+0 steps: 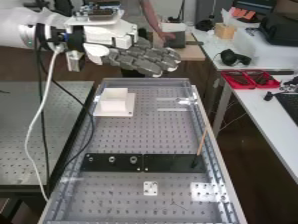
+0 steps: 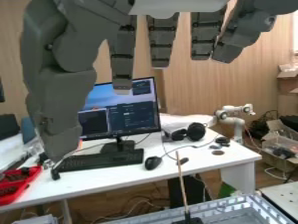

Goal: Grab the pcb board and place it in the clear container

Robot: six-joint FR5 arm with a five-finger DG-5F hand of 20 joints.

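In the high view the hand point(image 1: 138, 56) is held above the far end of the perforated bench, its fingers straight and nothing in them. Its thumb and fingers also hang into the wrist view, where the hand point(image 2: 61, 95) looks relaxed and open. On the bench, left of centre at the far end, a white square box point(image 1: 114, 101) stands on a white plate. A small white plate with holes point(image 1: 151, 188) lies near the close end, and a clear plate point(image 1: 203, 192) is to its right. I cannot tell which of these, if any, is the pcb board or the clear container.
Two dark plates point(image 1: 174, 163) lie across the bench, the left one with round knobs. A thin wooden stick point(image 1: 201, 142) stands upright in a dark base at the right. Cables hang from the arm along the left edge. A side table point(image 1: 263, 112) holds red trays point(image 1: 249, 80).
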